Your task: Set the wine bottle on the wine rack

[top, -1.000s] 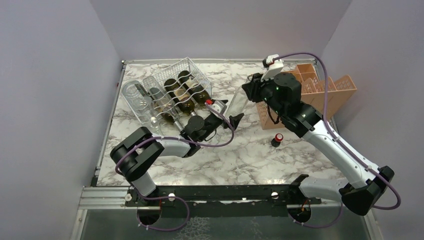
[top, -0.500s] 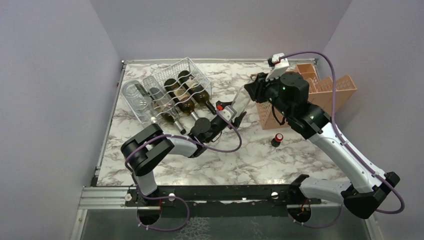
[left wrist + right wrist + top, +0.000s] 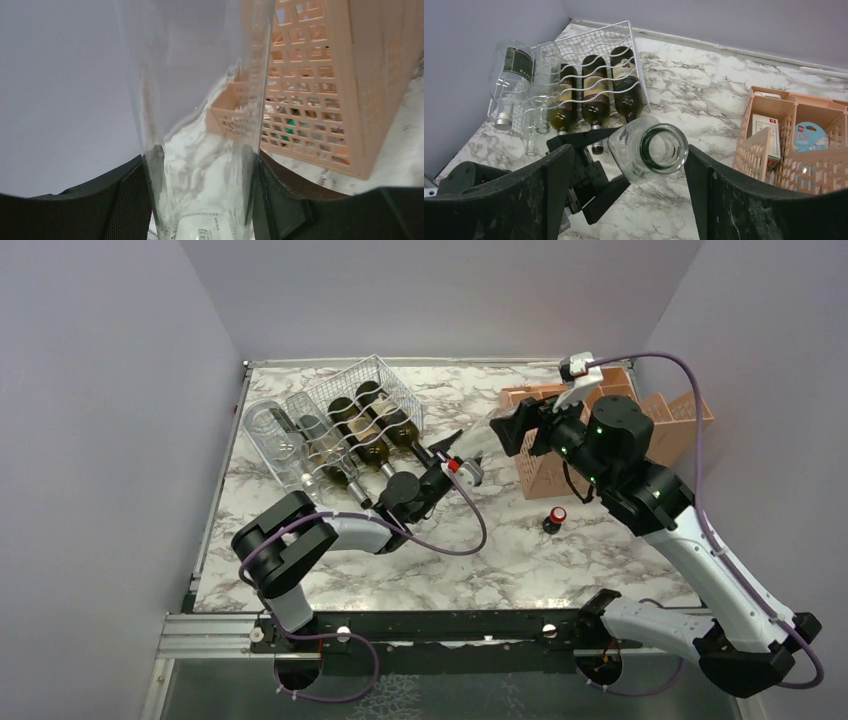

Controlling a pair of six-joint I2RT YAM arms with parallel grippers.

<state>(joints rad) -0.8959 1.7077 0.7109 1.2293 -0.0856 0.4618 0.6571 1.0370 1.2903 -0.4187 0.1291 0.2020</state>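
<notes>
The left gripper clamps the clear bottle low on its body, aloft between the rack in the table's far-left corner and the crate. The right gripper gapes wide around its mouth. Racking remains.

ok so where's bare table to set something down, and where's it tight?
Free: the near marble strip of the table, between the near edge and the small red-capped item; also the far middle, between the wine rack and the orange crate. Tight: far left around the rack's bottles, and centre, where the left gripper holds the clear bottle.
</notes>
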